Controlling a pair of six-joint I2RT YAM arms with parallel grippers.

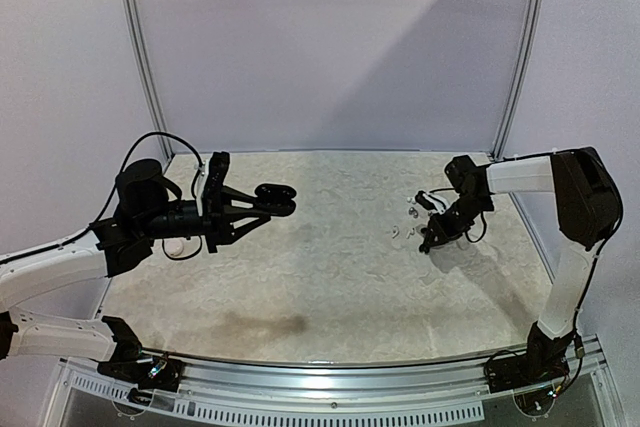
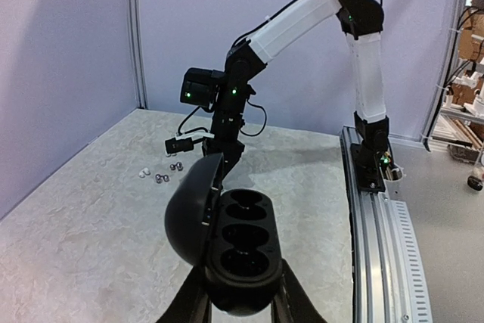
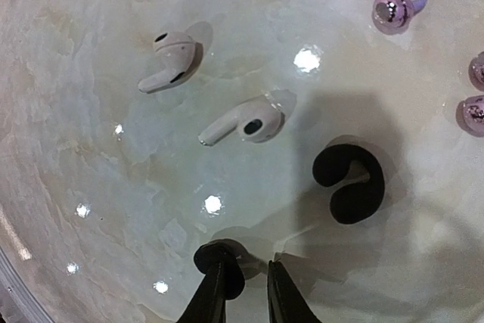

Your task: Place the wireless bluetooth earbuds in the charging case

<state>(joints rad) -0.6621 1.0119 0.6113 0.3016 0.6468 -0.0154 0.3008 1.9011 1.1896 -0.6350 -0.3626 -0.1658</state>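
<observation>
1. The earbuds (image 1: 411,211) are loose on the table (image 1: 330,277), on its right side. The right claw (image 1: 431,239) is down low, just beside them.
2. Right wrist view: a black earbud (image 3: 355,203), curled like a C, lies close to the right claw (image 3: 251,266), a bit ahead and off to one side, not touching.
3. Two white earbuds (image 3: 170,58) with stems sit further out, one behind the other. A few shiny silvery-purple earbuds (image 3: 393,7) are way over at the far edge of that view.
4. The right claw's fingers (image 3: 281,293) are pulled nearly together, with just a thin slit of table showing between them. There's a dark rounded lump (image 3: 218,256) right at one fingertip. Honestly I can't tell if that's another bud or part of the finger, or whether anything is actually pinched.
5. The charging case (image 2: 242,240) is over on the left, well apart from the buds, held above the table.
6. The left claw (image 2: 238,304) is clamped on the case's base, one finger on each side.
7. The case is open: the lid (image 2: 189,209) is swung off to the side and four round wells (image 2: 243,231) face up in a row.
</observation>
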